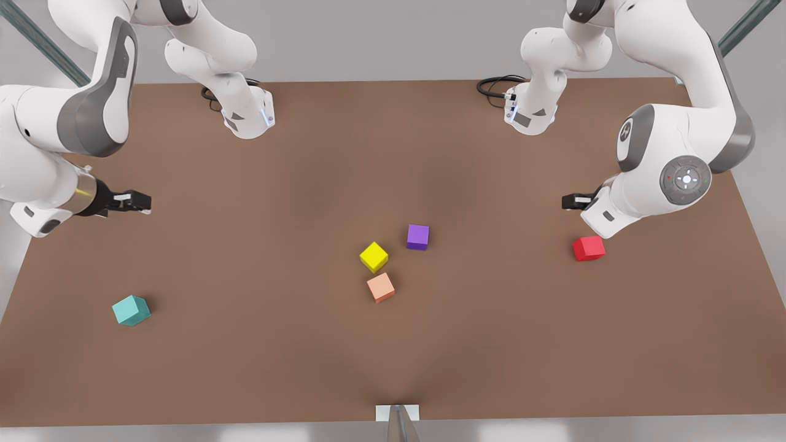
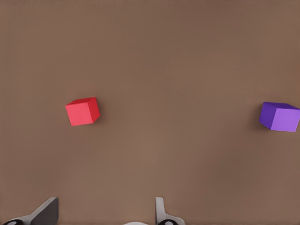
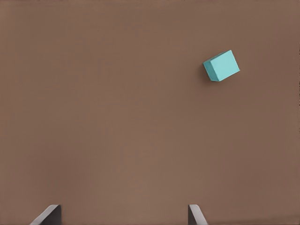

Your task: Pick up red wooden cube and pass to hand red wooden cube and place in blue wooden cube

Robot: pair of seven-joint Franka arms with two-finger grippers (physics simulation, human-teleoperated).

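Nothing done yet: left gripper open, empty near the red wooden cube; right gripper open, empty, well apart from it beyond the blue wooden cube.

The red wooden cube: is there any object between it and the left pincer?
Nothing visible. The red wooden cube lies alone on bare table; the open left pincer hovers above it. The purple cube sits well aside.

Surface: flat brown tabletop
Centre: yellow cube, salmon-orange cube, purple cube
Edges: small red wooden cube, teal blue-green wooden cube
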